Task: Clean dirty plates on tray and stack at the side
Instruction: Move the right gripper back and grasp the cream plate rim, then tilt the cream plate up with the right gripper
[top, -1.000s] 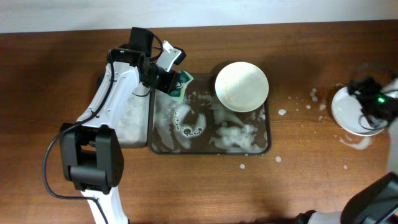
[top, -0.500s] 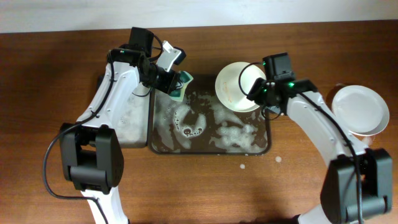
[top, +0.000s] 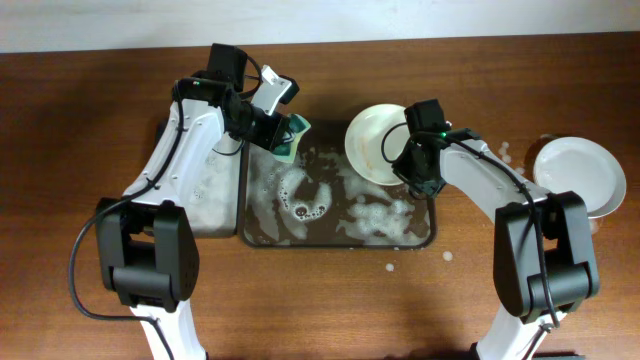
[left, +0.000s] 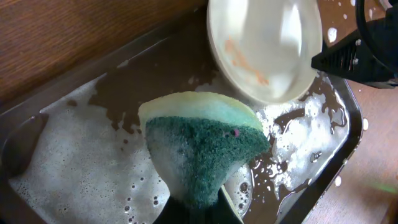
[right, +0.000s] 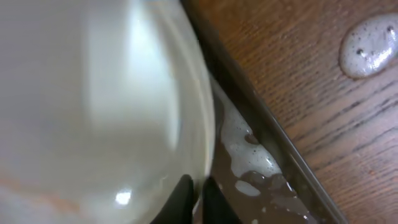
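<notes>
The dirty plate (top: 378, 143) sits in the far right corner of the tray (top: 262, 232), with its far edge over the tray's rim. Orange-brown streaks (left: 245, 59) run across its inside, so it has not been scrubbed. The right gripper (top: 412, 168) is at the plate's near right edge. In the right wrist view its two fingers straddle the rim, one inside the bowl and one outside, and they look pinched onto it. The left gripper (top: 280, 130) is clenched on a green sponge (top: 292, 137), which it holds over the far left part of the tray, apart from the plate. Soapy foam (top: 375, 215) covers much of the tray floor. A second plate (top: 577, 177) lies well to the right on the table (top: 100, 110), where the stack belongs.

The step in hand appears to be steadying this plate for a wipe. To do it well, the right gripper's pinch should be deep enough on the rim, because the glaze is glossy and wet and a shallow bite could slip. Tipping the bowl slightly toward the left arm would give the sponge a flat approach to the streaks. The sponge's rough green face should meet the plate, with pressure toward the held edge rather than away from it. Both arms will be close together over the tray, so their paths need care.
</notes>
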